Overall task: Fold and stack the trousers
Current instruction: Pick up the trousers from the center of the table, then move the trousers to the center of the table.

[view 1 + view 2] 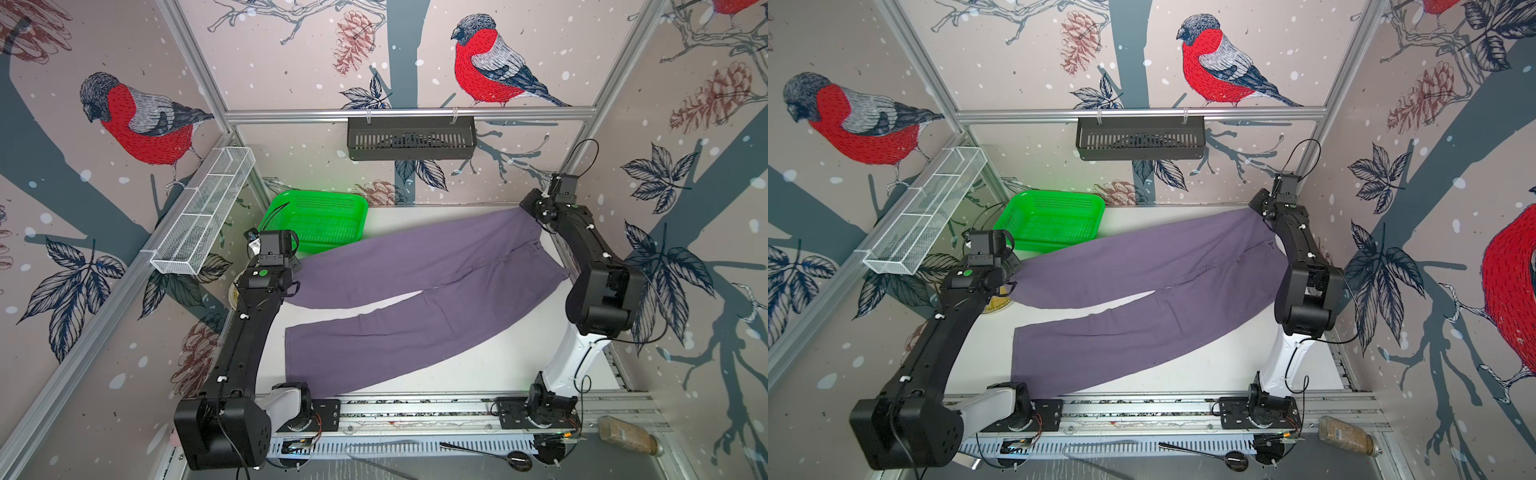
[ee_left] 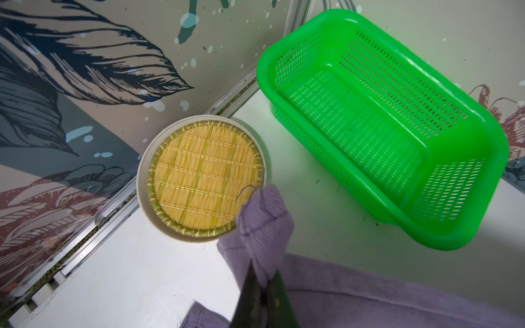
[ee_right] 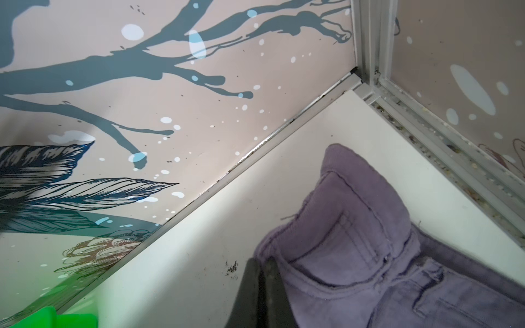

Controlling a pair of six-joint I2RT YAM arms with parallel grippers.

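step: the trousers (image 1: 415, 291) lie open on the table (image 1: 478, 370), legs splayed and nothing folded yet; i judge this the lining-up before the first fold.
left gripper (image 2: 262, 284): pressed together on the hem corner of the far leg, with a tuft of cloth poking past its tips.
right gripper (image 3: 262, 284): pinching the far corner of the waistband, with cloth bunched beyond its tips.
trousers' place: stretched between the two grippers; the other leg lies loose and unheld on the base side of both.
next move: probably carry the held edge over onto the loose leg, both arms together and the cloth taut.
beside the left gripper: green basket (image 2: 335, 170) just beyond, woven plate (image 2: 199, 176) close by.
hard to make out: in both top views the wrists hide the jaws; no button is visible.
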